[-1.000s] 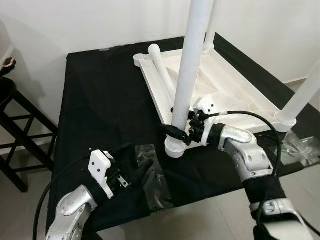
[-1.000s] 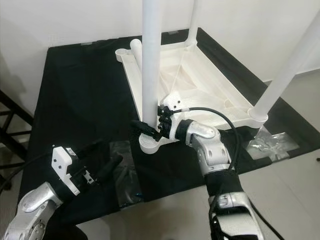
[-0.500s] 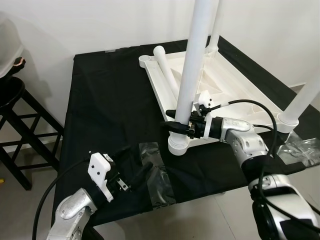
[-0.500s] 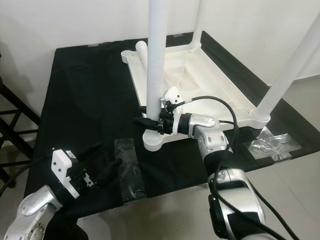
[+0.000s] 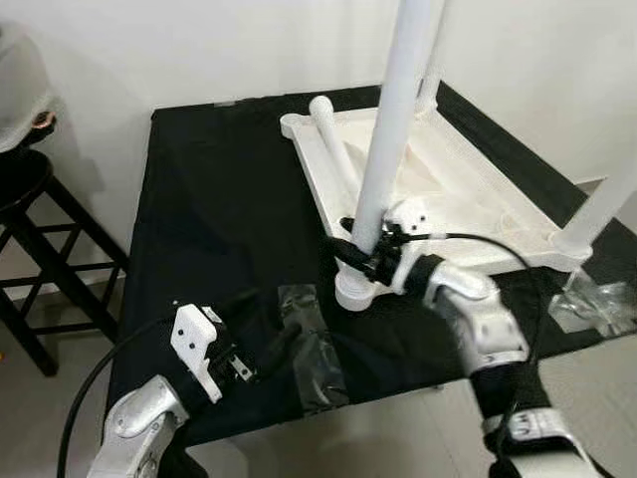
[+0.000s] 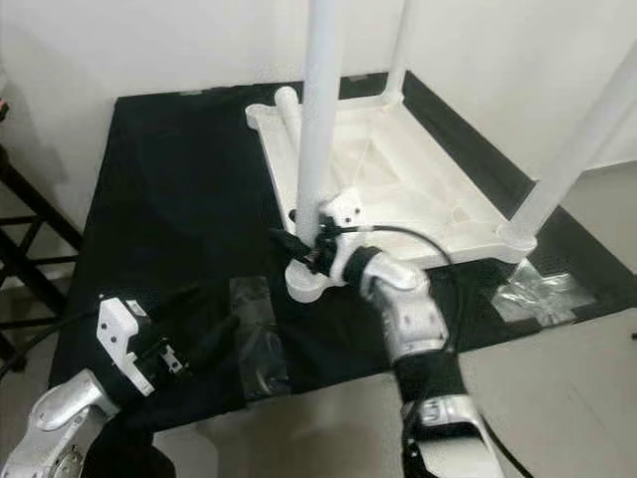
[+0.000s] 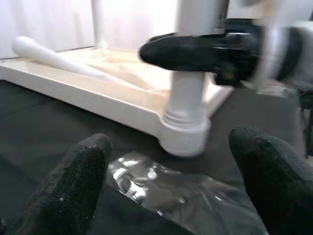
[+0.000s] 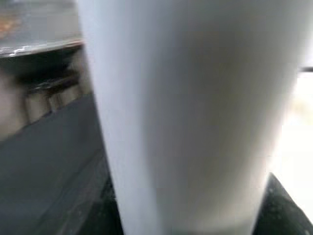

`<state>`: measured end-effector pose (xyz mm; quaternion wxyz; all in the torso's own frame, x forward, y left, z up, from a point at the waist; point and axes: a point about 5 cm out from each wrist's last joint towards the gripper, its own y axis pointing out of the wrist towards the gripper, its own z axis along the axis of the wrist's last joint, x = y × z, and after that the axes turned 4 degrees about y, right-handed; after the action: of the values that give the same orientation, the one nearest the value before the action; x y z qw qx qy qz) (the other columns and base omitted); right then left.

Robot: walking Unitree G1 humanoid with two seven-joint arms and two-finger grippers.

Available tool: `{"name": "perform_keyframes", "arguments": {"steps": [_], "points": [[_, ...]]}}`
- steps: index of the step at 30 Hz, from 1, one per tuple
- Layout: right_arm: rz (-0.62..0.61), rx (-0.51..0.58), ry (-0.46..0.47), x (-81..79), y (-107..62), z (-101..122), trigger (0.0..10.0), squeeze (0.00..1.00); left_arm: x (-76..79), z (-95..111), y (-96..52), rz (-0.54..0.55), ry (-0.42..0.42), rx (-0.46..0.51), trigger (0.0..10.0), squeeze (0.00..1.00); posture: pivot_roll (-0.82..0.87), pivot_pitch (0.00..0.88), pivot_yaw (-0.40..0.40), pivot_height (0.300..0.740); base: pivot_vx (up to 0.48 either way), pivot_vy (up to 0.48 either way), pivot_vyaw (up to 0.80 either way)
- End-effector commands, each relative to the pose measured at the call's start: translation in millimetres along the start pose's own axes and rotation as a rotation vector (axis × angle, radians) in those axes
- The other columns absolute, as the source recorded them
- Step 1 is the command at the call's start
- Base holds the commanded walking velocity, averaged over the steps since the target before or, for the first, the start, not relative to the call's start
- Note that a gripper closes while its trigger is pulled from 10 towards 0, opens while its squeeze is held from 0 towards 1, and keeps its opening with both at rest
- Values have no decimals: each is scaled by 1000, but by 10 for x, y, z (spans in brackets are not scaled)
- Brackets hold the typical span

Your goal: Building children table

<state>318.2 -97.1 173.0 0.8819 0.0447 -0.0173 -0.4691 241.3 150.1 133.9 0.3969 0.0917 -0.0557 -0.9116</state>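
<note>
**Three legs up, one still lying in the tabletop**

L to R: dark stool [image 5: 30,214] stands off the left edge of the black work table [image 5: 219,199]. Left gripper [image 5: 274,351] hovers low over the near-left part of the cloth, fingers spread, nothing in them, just beside a clear plastic bag [image 5: 314,349]. Upturned white tabletop [image 5: 468,189] lies mid-right w/ a loose leg [image 5: 333,149] resting inside along its left rim. Right gripper [image 5: 356,251] is clamped round the near-corner leg [image 5: 393,139], low, just above its socket [image 5: 356,292]; leg stands upright. Two more legs stand at far and right corners.

Step, as I read it: seating/tightening the near leg. Next likely calls for letting go, then fetching the loose leg for the far-left corner.
</note>
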Motion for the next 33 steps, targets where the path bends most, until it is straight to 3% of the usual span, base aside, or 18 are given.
{"name": "perform_keyframes", "arguments": {"steps": [1, 2, 4, 6, 9, 10, 11, 12, 16, 17, 18, 21, 23, 27, 28, 29, 33], "points": [[-43, -126, -37, -187, -54, -257, 0, 0, -33, -6, -15, -11, -3, -11, 10000, 0, -68, 191, 22, 740, 0, 0, 0], [-43, -126, -37, -187, -54, -257, 0, 0, -33, -6, -15, -11, -3, -11, 10000, 0, -68, 191, 22, 740, 0, 0, 0], [-111, -158, 49, -34, -44, -334, 0, 0, -40, -8, 22, -19, -14, -6, 10000, 0, -56, 182, 17, 740, 0, 0, 0], [-135, -177, 104, 20, -43, -385, 0, 0, -43, -11, 36, -26, -12, -8, 10000, 0, -54, 168, 8, 740, 0, 0, 0], [-120, -215, 70, -45, -31, -397, 0, 0, -53, -15, 35, -4, -5, -5, 10000, 0, -58, 169, 6, 740, 0, 0, 0], [-123, -220, 62, -51, -34, -395, 3961, 0, -56, -16, 36, 3, -4, -3, 10000, 0, -60, 164, 6, 740, 0, 0, 0], [-123, -220, 62, -51, -34, -395, 3961, 0, -56, -16, 36, 3, -4, -3, 10000, 0, -60, 164, 6, 740, 0, 0, 0], [-140, -224, 63, -46, -44, -390, 10000, 0, -57, -16, 37, 6, -3, -2, 10000, 0, -60, 164, 6, 740, 0, 0, 0], [-148, -226, 87, -36, -59, -382, 10000, 0, -53, -18, 44, 5, -3, -1, 10000, 0, -59, 161, 3, 740, 0, 0, 0], [-148, -222, 109, -54, -69, -349, 10000, 675, -49, -18, 48, 1, -3, -1, 10000, 0, -58, 159, 5, 740, 0, 0, 0], [-121, -212, 130, -62, -62, -305, 10000, 1000, -42, -20, 53, -3, -4, -1, 10000, 0, -55, 157, 4, 740, 0, 0, 0], [-65, -190, 154, -63, -32, -225, 10000, 1000, -36, -21, 59, -6, -5, -1, 10000, 0, -53, 157, 1, 740, 0, 0, 0], [136, -135, 72, -39, 48, -14, 10000, 1000, -25, -24, 66, -8, -7, 1, 10000, 0, -55, 155, -2, 740, 0, 0, 0], [206, -122, 21, -27, 69, 55, 10000, 1000, -23, -24, 68, -7, -7, 2, 10000, 0, -55, 154, -4, 740, 0, 0, 0], [261, -111, -18, -6, 94, 107, 10000, 784, -20, -26, 70, -5, -8, 3, 10000, 0, -52, 153, -7, 740, 0, 0, 0], [335, -115, -60, 22, 131, 146, 10000, 0, -17, -26, 71, -2, -7, 4, 10000, 0, -44, 152, -9, 740, 0, 0, 0], [459, -136, -115, 101, 196, 207, 10000, 0, -8, -28, 70, 2, -3, 4, 10000, 0, -34, 150, -11, 740, 0, 0, 0]]}}
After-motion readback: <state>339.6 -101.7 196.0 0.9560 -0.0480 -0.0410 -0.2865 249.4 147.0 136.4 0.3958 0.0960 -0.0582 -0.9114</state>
